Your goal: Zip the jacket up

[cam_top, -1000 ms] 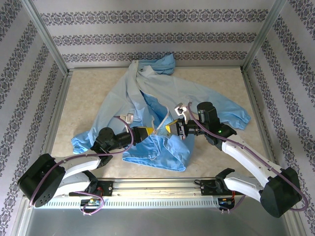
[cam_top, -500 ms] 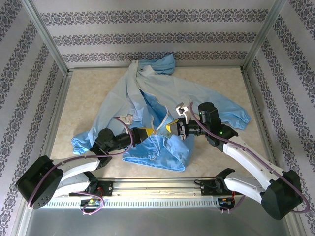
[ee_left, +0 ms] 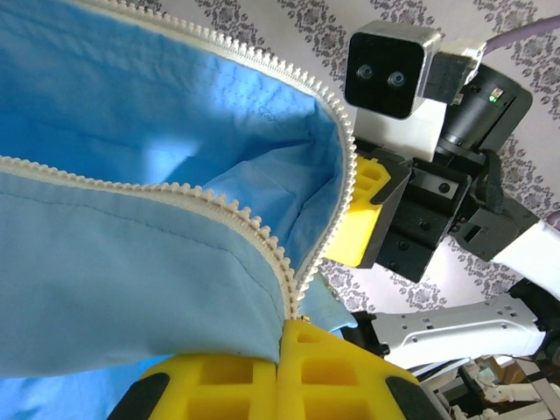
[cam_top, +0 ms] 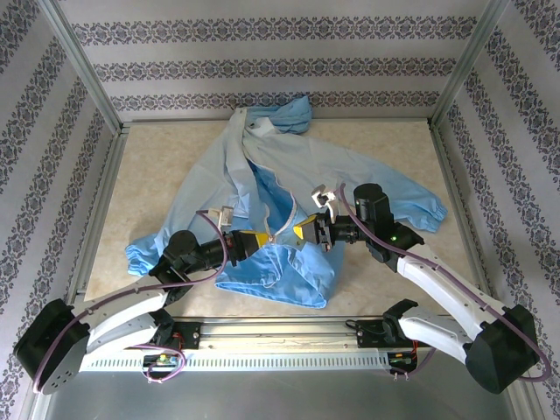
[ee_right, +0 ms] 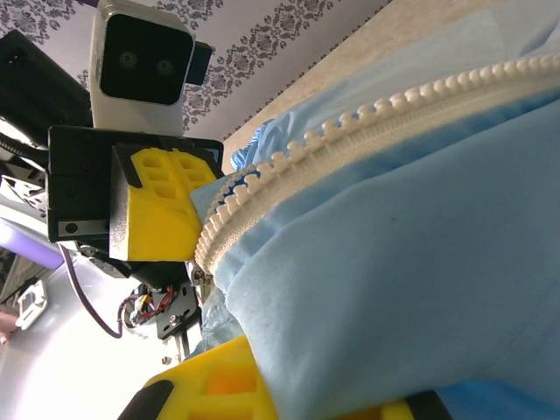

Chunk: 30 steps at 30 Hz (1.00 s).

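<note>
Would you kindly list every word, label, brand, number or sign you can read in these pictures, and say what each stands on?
None can be read: the jacket shows no legible print, and the walls carry an ornamental pattern, not lettering.

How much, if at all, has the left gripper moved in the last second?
Yes, slightly: the left gripper has slid back toward the near rail and a little left, shut on the jacket.
</note>
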Motion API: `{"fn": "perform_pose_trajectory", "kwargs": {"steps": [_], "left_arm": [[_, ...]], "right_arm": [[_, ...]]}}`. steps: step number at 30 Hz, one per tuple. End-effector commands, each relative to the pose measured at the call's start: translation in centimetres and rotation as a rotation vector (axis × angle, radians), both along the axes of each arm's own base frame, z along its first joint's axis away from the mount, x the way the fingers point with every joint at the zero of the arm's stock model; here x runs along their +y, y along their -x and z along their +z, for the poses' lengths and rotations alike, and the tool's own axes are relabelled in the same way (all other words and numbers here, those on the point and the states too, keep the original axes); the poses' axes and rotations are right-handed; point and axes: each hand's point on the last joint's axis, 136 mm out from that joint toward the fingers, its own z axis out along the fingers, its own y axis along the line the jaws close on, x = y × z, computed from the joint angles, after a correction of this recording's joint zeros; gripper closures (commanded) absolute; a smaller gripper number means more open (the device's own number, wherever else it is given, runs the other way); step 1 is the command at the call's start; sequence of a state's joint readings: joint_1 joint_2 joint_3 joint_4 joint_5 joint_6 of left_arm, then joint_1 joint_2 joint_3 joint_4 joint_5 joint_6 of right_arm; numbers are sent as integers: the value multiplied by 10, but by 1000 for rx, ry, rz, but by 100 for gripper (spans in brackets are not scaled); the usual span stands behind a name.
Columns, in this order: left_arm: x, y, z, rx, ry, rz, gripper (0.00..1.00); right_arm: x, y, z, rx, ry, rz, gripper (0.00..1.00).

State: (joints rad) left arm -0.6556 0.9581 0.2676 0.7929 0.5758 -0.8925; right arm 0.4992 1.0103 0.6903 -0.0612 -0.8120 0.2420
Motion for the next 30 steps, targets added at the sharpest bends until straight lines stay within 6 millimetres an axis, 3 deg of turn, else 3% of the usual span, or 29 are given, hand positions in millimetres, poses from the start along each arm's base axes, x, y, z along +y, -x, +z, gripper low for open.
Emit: {"fn": "perform_pose_trajectory", "kwargs": {"steps": [1,16,20,21,24,30], "left_arm": [[-5,12,-19,41,-80,-69,100],[-14,10,-20,75,-96,-110,100],[-18,10,-28,127,-123,-133,100],[-18,9,-33,155,-141,-128,100],[-15,5,-53,256,-231,-99,100],[-15,6,-57,363,-263,-109,100]], "right_arm": [[-9,-24,16,-73,-38,-84,100],[-1,-27,-2,-7,-24,-77,100],[-4,-35,-10,9,6,-124,100],[-6,-38,-14,14,22,-145,98],[-10,-44,-25,25,72,-184,74],[-13,-49,-43,55,126,-207,49]]}}
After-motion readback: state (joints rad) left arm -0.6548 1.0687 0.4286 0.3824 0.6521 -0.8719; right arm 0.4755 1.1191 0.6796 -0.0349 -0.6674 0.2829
